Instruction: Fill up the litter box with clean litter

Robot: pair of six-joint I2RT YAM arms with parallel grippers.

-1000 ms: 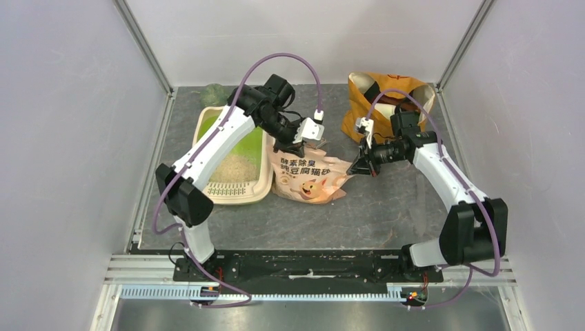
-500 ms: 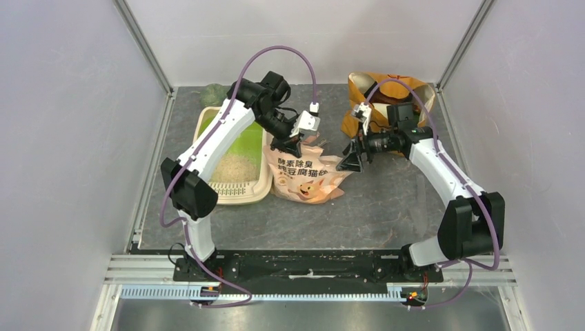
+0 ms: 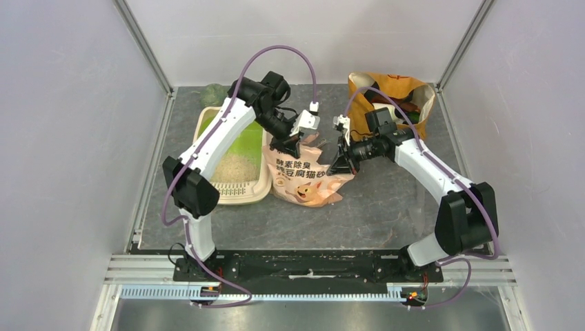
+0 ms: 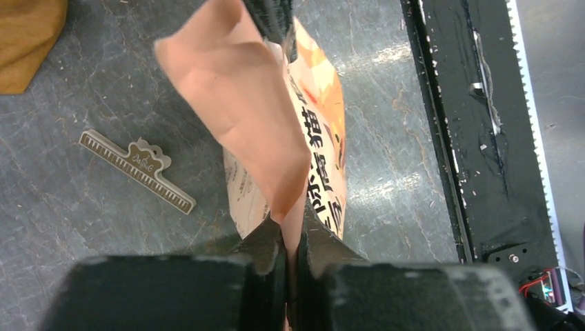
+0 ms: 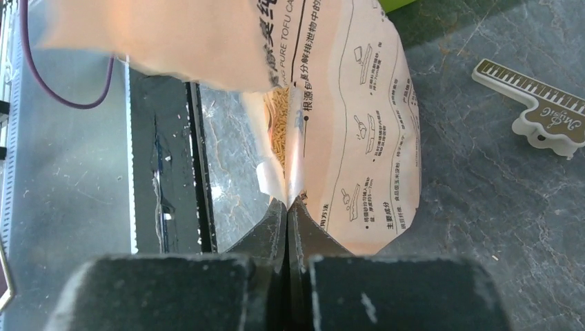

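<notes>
Left jaws and right jaws each clamped on the mouth edge of the litter bag (image 3: pixel 307 176), just beside the litter box (image 3: pixel 241 198); small heap of clean litter (image 3: pixel 233 167) in the box — more inside the bag; film soft, slick, probably bottom-heavy — best held at opposite mouth corners; counter (image 3: pixel 386 207) grey, gritty; white walls (image 3: pixel 69 138) close.

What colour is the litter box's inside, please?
The litter box is bright green inside, clearest in top view.
</notes>
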